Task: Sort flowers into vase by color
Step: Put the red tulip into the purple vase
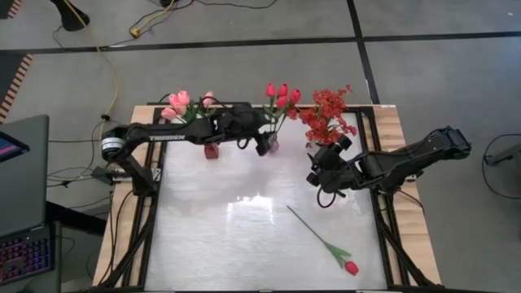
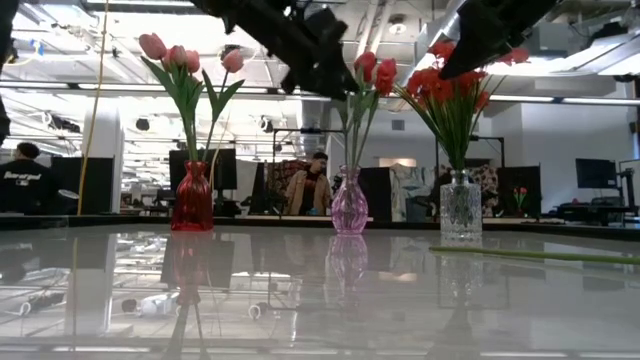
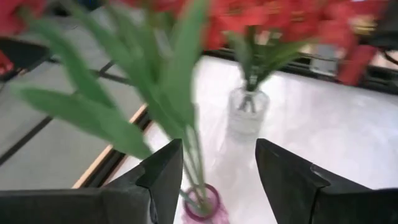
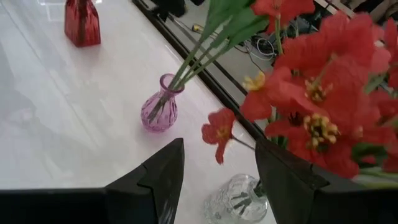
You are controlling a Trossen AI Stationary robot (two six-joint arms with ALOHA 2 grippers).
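Nearest the camera, one red tulip lies loose on the bench at its near right, apart from both arms. At the far edge stand three vases: pink tulips left, red tulips in the purple vase, red sprays right. Left claw hovers open and empty around the red tulip stems, seemingly just after placing one. Right claw hangs open, empty, by the sprays. Next, I judge, comes fetching the loose tulip. Glossy white bench; open workshop beyond, people seated.

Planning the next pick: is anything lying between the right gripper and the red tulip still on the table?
Nothing visible does. The red tulip lies alone on bare table, nearer than the right gripper, which hovers open by the clear vase.
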